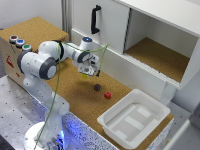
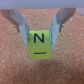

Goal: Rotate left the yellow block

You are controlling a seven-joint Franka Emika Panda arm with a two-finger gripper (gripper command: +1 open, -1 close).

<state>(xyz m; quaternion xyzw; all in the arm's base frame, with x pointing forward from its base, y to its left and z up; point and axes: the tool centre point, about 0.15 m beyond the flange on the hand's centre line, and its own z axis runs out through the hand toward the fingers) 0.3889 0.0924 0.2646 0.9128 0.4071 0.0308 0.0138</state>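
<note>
Yellow block (image 2: 39,44) is what you are after, and your two cameras tell you different things about it.

From the exterior view you get the whole layout. The cork tabletop (image 1: 75,92) runs in front of a white cabinet (image 1: 145,35) with a black handle (image 1: 95,19) on its door. A white tray (image 1: 134,120) sits at the tabletop's end toward the exterior view's right. The white arm (image 1: 42,62) reaches out over the cork, and the fingers (image 1: 88,73) hang well above it. In this view the yellow block (image 1: 84,76) is only a small bright speck at the fingertips. A dark purple block (image 1: 97,87) lies near the yellow block, toward the tray, and a red block (image 1: 107,95) lies a little beyond that, nearer the tray again. Both are apart from the yellow one.

Your wrist view drops all of that and shows you the grasp close up. The fingers (image 2: 40,31) stand on either side of the yellow block's upper part, closed in against its sides, so they have hold of it. You can tell from the exterior view that the block is lifted well clear of the cork.

Up close, the block is bright yellow-green and cube-like, with a dark letter N on one face and a short dark line on the next face below it.
</note>
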